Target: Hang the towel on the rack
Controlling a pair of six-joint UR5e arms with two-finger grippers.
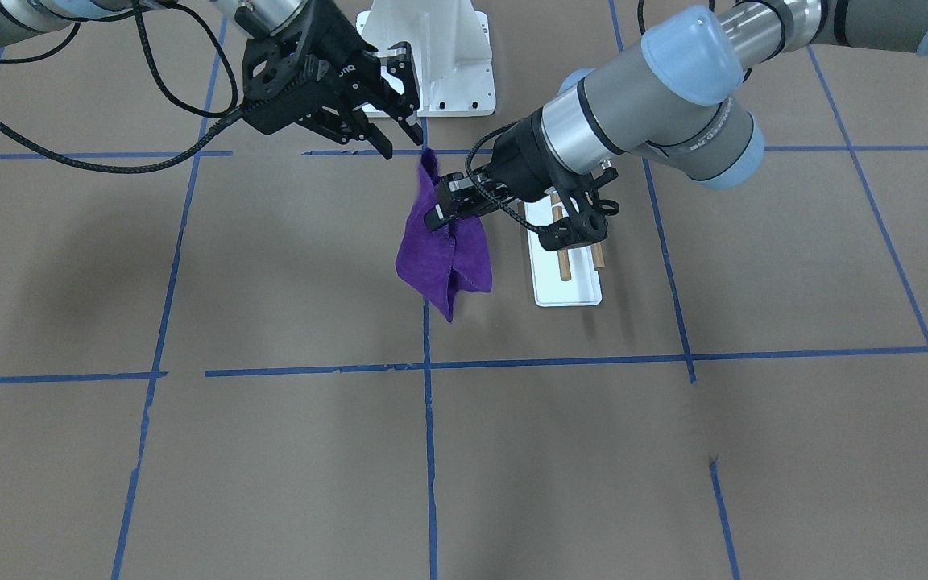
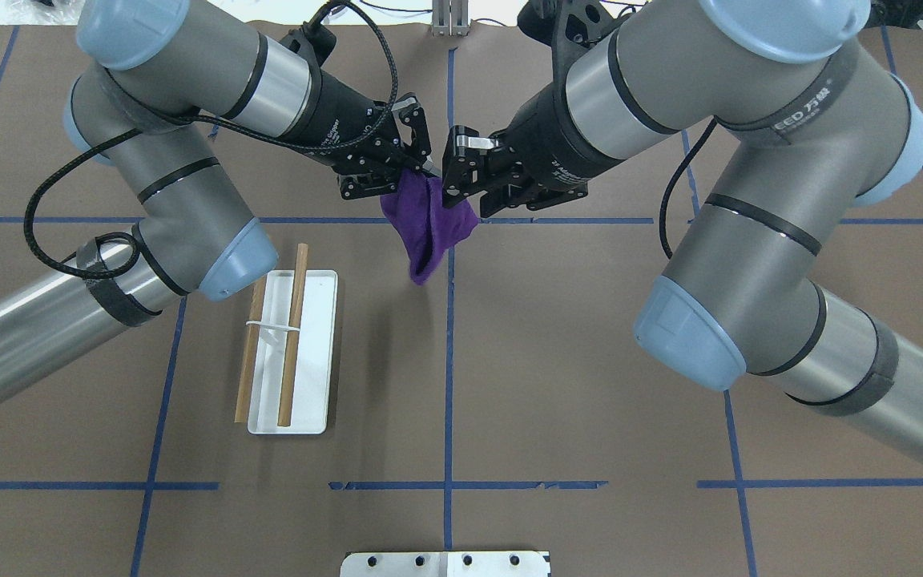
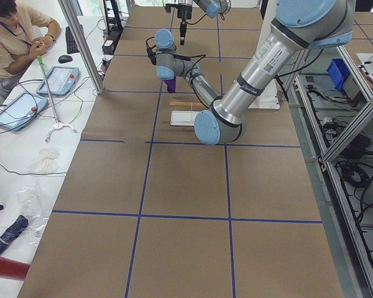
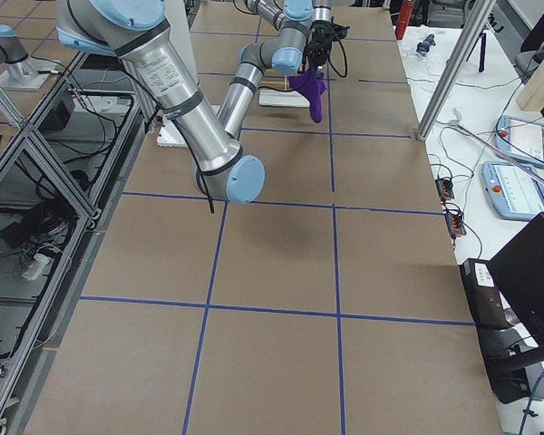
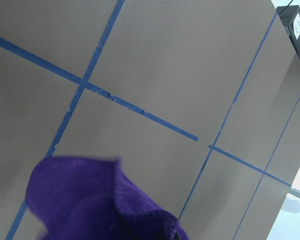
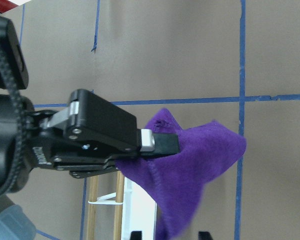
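The right arm sits nearest in the overhead view, its grey elbow bulking over the table's right half. The left arm mirrors it on the other side. Both angle forward and inward, so their wrists meet near the centre line.

Under them lies the brown table, crossed by blue tape in a grid. A white pedestal with bolt holes stands at the robot's edge of the table.

The rack stands on the left half with its white base flat on the table. Its two dowels run parallel, carried by a thin wire support.

The towel is in the air, apart from the rack and near it, on the side toward the table's middle. It hangs in loose folds with one corner pointing down.

The left gripper is pinched tight on the towel's upper part and carries it. The right gripper has its jaws spread wide, tips close to the towel's top corner, and grips nothing.
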